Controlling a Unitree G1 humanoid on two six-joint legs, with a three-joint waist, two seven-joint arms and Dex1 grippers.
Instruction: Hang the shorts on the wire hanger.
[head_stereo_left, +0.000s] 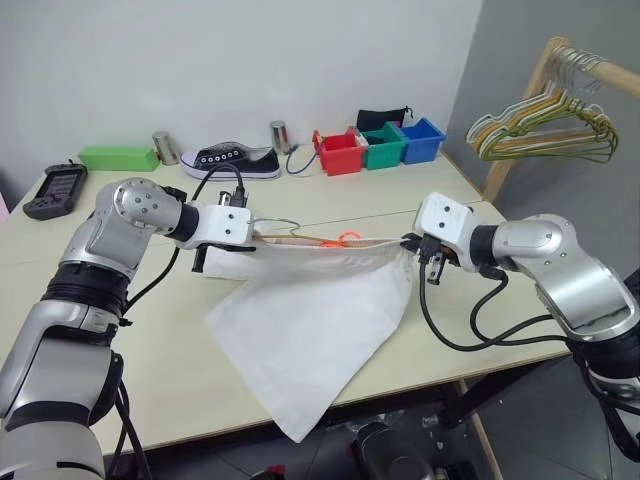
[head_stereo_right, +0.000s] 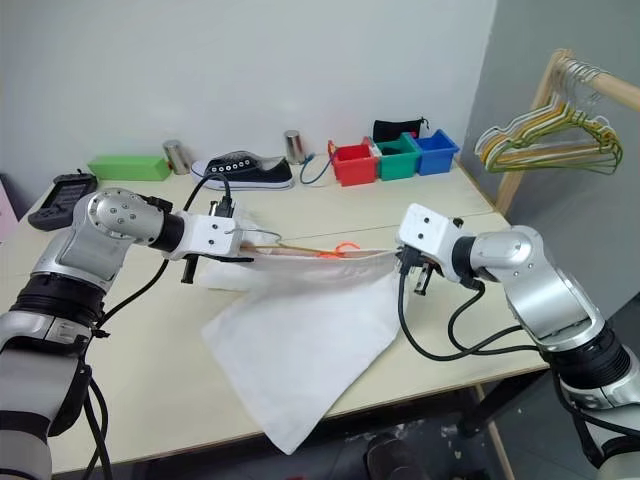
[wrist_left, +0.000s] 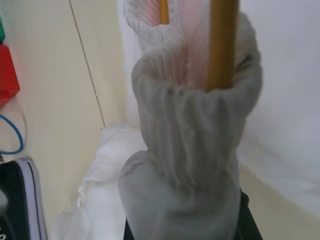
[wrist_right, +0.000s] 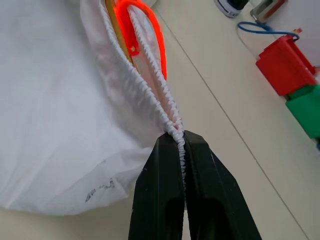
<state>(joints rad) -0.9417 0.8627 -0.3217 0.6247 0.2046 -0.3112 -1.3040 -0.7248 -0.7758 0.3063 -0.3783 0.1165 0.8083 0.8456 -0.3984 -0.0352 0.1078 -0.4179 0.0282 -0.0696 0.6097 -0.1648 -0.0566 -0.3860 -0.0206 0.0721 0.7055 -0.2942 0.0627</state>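
The white shorts (head_stereo_left: 310, 330) hang above the table (head_stereo_left: 150, 330), their waistband pulled taut between my two grippers. The orange-red drawstring (head_stereo_left: 340, 238) loops out at mid-waistband. The golden-yellow wire hanger (wrist_left: 222, 45) runs inside the waistband, and its small hook (head_stereo_left: 285, 225) pokes out near my left hand. My left gripper (head_stereo_left: 255, 235) is shut on the left end of the waistband, with bunched fabric covering its fingers. My right gripper (wrist_right: 180, 137) is shut on the waistband's right end, the black fingers (wrist_right: 160, 185) pinching the gathered elastic. The lower leg of the shorts droops over the table's front edge.
A black sneaker (head_stereo_left: 235, 160), two metal cans (head_stereo_left: 165, 147), a green box (head_stereo_left: 118, 158) and a black device (head_stereo_left: 55, 190) sit at the back of the table. Red, green and blue bins (head_stereo_left: 385, 145) stand at back right. A wooden rack with bunched hangers (head_stereo_left: 545, 125) is far right.
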